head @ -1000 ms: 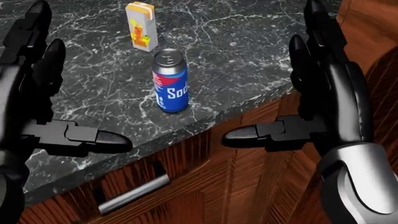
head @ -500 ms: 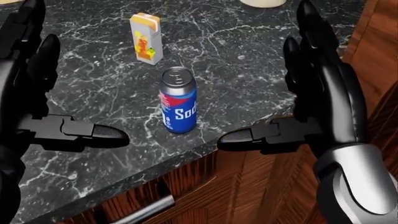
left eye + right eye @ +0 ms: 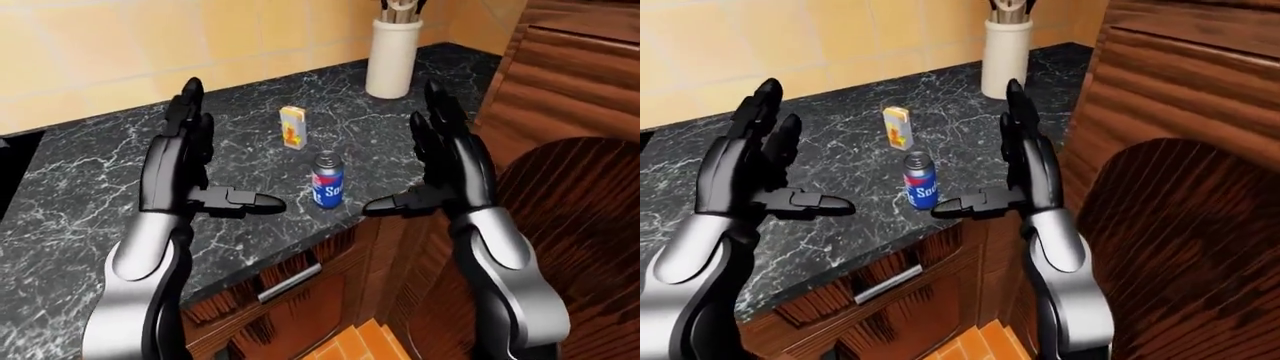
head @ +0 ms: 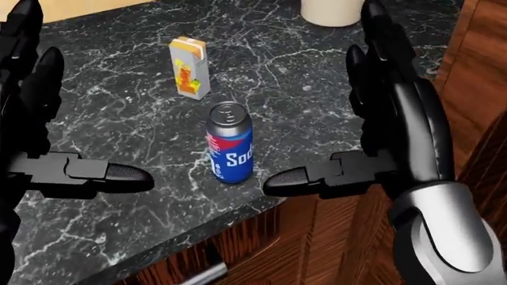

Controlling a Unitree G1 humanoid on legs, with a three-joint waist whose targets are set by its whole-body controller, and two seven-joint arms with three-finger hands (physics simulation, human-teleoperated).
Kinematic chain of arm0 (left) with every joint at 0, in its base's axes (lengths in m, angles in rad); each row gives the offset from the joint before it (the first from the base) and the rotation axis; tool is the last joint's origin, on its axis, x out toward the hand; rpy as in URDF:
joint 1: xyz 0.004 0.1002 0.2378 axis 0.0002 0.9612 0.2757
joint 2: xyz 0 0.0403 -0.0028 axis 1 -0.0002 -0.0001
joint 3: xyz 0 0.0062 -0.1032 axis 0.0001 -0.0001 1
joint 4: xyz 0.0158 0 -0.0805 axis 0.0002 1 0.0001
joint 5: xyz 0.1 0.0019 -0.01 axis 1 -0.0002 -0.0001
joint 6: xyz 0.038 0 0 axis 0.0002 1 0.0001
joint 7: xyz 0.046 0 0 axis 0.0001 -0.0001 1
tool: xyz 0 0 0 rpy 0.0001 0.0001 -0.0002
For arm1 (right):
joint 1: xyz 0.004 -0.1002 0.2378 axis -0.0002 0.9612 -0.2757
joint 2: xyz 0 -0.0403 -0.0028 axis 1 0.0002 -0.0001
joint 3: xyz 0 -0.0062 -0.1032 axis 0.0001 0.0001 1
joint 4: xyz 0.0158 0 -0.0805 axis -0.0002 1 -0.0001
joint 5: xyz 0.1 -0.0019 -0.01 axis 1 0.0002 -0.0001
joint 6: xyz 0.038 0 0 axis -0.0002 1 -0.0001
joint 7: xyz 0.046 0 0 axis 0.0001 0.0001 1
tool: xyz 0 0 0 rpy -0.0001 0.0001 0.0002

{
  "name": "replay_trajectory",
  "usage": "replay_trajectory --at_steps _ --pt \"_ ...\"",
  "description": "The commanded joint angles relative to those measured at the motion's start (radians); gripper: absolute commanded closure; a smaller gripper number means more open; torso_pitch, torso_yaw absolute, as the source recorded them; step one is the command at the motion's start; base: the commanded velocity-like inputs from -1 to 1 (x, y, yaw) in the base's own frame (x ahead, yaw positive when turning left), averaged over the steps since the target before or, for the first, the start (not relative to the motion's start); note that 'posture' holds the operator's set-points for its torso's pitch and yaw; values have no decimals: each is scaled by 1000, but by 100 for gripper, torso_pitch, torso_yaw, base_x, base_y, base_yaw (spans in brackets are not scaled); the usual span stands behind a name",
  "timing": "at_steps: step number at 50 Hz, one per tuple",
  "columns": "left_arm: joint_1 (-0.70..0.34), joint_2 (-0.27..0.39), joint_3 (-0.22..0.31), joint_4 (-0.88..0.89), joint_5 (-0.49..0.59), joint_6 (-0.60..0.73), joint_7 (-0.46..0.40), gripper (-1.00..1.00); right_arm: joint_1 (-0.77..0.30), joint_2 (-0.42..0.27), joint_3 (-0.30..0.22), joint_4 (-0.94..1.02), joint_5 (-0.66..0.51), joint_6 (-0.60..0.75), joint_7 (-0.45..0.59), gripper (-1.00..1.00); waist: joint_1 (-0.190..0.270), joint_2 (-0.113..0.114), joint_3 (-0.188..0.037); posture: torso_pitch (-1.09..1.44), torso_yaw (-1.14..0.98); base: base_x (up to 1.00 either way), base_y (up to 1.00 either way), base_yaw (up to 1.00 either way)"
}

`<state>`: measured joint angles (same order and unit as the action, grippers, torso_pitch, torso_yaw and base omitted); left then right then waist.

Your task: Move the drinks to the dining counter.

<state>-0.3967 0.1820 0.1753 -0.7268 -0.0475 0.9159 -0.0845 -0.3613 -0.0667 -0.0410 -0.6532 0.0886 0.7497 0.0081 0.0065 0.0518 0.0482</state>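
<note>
A blue soda can [image 4: 230, 151] stands upright on the black marble counter [image 4: 119, 101], close to its rounded edge. Up and to the left of it stands a small yellow-and-white juice carton [image 4: 190, 68]. My left hand [image 4: 83, 110] hovers open left of the can, thumb pointing toward it. My right hand [image 4: 321, 101] is open on the can's right, its thumb tip a short gap from the can. Neither hand touches a drink.
A white utensil crock [image 3: 391, 56] stands at the top of the counter. Below the counter edge is a wooden drawer with a metal handle [image 3: 290, 279]. A tall wooden cabinet [image 3: 580, 67] with an arched dark panel in its face fills the right side.
The whole picture has shifted: can and carton sit lower in the head view, so the camera moved toward the counter. Both open hands now flank the can, over the counter.
</note>
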Motion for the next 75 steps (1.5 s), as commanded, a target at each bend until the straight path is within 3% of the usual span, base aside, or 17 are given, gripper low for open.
replay_trajectory --at_steps 1,3,4,5,7,10,11,13,19,27,33,46,59,75 --pt "-29 6 -3 -36 -5 -18 3 -100 -25 -8 -15 -30 -1 -19 -1 -100 -10 20 -19 0 0 15 0 0" --pt "-30 6 -5 -36 -6 -19 5 -100 -27 -9 -16 -36 0 -12 -1 -100 -2 11 -22 0 0 15 0 0" --pt "-31 7 -7 -34 -5 -20 6 -100 -26 -7 -16 -41 7 -10 2 -100 -5 -3 -2 0 0 0 0 0" --pt "-31 7 -10 -30 -3 -23 7 -100 -26 -8 -13 -44 7 -8 4 -100 -8 -9 -17 0 0 0 0 0" --pt "-37 7 -12 -38 -4 -12 7 -100 -29 -9 -15 -45 7 -5 4 -100 -3 -30 -12 0 0 0 0 0" --pt "-34 6 -14 -38 -2 -15 6 -100 -27 -10 -16 -47 7 -4 4 -100 11 -85 -20 0 0 0 0 0" --pt "-34 6 -14 -38 -1 -16 6 -100 -26 -10 -15 -47 7 -5 5 -100 9 -61 -16 0 0 0 0 0" --pt "-36 6 -13 -36 -1 -15 6 -100 -28 -10 -15 -44 7 -6 5 -100 8 -62 -32 0 0 0 0 0" --pt "-31 6 -12 -28 0 -25 4 -100 -26 -8 -10 -34 4 -19 9 -100 3 -49 -41 0 0 0 0 0" --pt "-45 13 -4 -11 0 -28 4 -100 -9 1 4 -33 -5 -40 17 -100 -1 -48 -47 0 0 0 0 0" --pt "-43 23 14 -34 -16 -10 4 -100 -25 30 66 3 -53 -57 34 -100 -5 -46 -45 0 0 0 0 0" --pt "-52 48 43 -49 -56 12 20 -100 -118 106 140 217 -161 -141 68 -100 -8 -35 -42 0 0 0 0 0" --pt "-54 57 46 -51 -67 16 25 -100 -170 167 178 395 -268 -217 104 -100 -6 -27 -42 0 0 0 0 0" --pt "-47 56 45 -65 -66 22 25 -100 -198 199 180 534 -295 -297 115 -100 -7 -23 -45 0 0 0 0 0"
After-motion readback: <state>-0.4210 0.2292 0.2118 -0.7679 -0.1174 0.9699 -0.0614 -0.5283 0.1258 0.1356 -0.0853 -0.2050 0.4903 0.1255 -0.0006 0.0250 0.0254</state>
